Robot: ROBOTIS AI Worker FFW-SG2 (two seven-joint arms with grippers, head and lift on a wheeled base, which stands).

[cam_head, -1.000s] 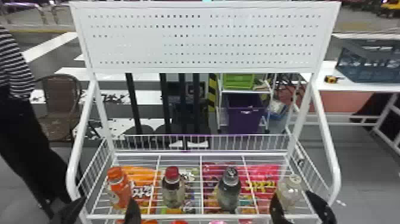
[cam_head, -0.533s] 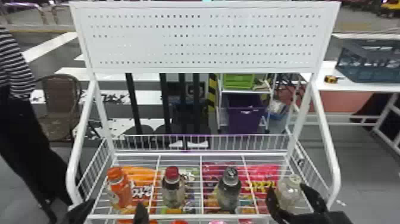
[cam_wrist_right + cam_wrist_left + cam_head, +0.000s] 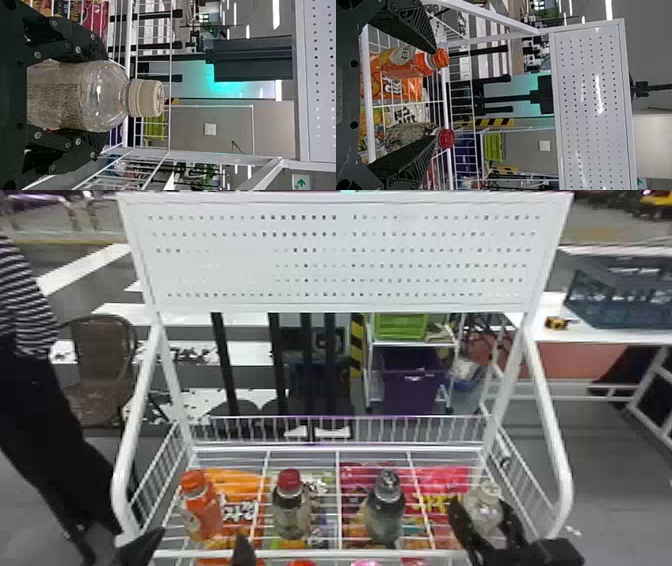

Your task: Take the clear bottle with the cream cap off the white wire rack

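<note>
Because the clear bottle (image 3: 99, 97) sits upright at the right end of the white wire rack (image 3: 240, 277), my right gripper (image 3: 106, 95) seems the natural one for it. Parted just to the bottle's width, its fingers pinch the body below the cream cap (image 3: 146, 98), presumably to steady a straight lift. My left gripper (image 3: 433, 95) is spread wide, empty, near the orange bottle (image 3: 411, 63).

The robot's left gripper (image 3: 202, 537) sits at the head view's bottom edge, its two black fingers spread wide apart. Its right gripper (image 3: 482, 512) is farther in, black fingers on opposite sides of its grasp, closed to a narrower gap.
</note>
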